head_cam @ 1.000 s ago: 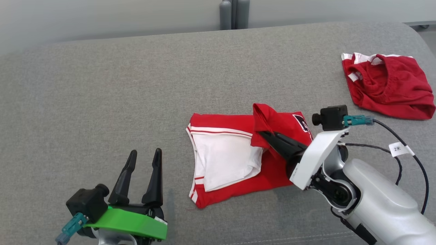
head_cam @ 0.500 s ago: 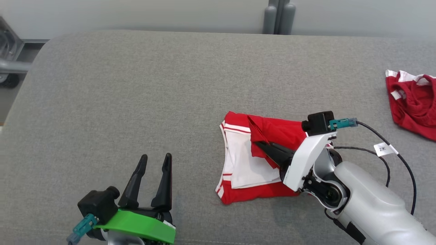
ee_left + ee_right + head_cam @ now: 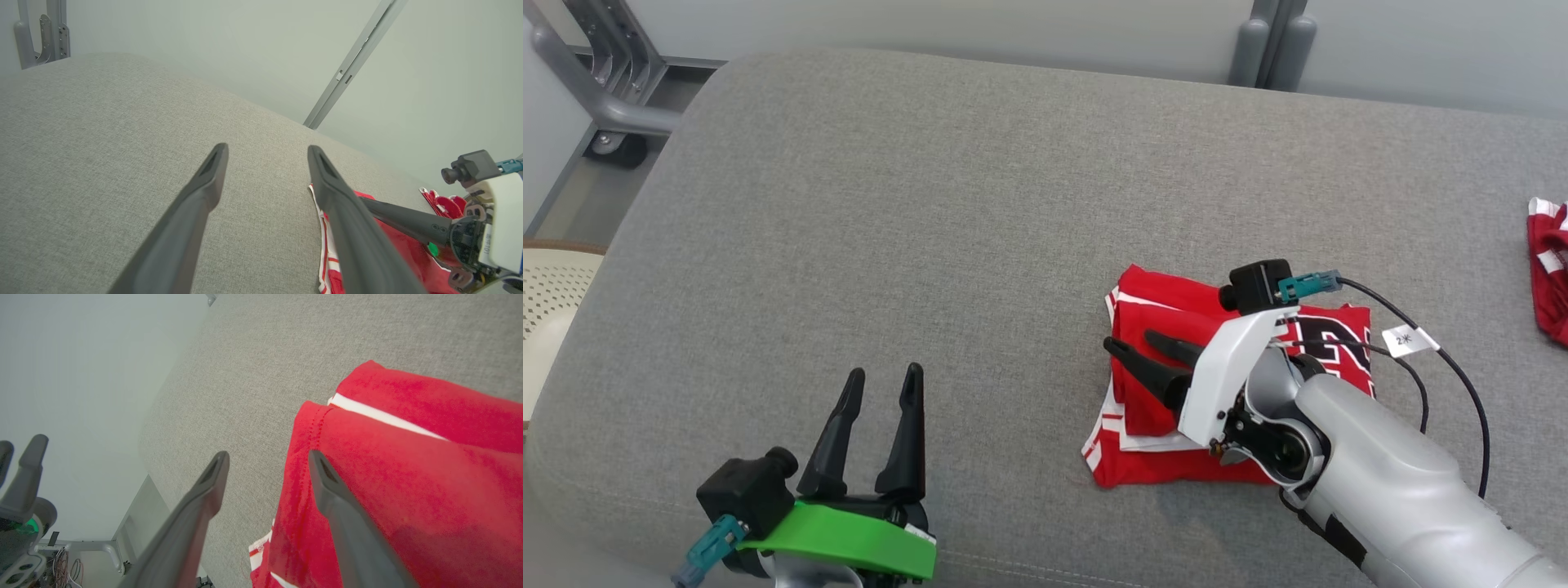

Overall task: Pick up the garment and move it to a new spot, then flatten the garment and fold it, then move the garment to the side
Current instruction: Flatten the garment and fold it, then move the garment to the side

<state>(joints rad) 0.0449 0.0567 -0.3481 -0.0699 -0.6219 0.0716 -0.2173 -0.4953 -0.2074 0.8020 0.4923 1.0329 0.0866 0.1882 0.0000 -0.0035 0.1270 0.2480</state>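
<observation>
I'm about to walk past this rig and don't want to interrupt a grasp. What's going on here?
The robot is folding a red jersey with white trim on a grey upholstered surface. The jersey lies folded into a compact rectangle. The right gripper is over the jersey's left edge, fingers apart and gripping nothing. The left gripper is open over bare fabric, away from the jersey. A second red garment lies at the far right.

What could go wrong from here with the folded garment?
The open right gripper sits close over the top flap of the folded red and white garment; withdrawing could snag it and unfold it. White layers poke out at its near edge; sliding it over the grey fabric surface may loosen it.
</observation>
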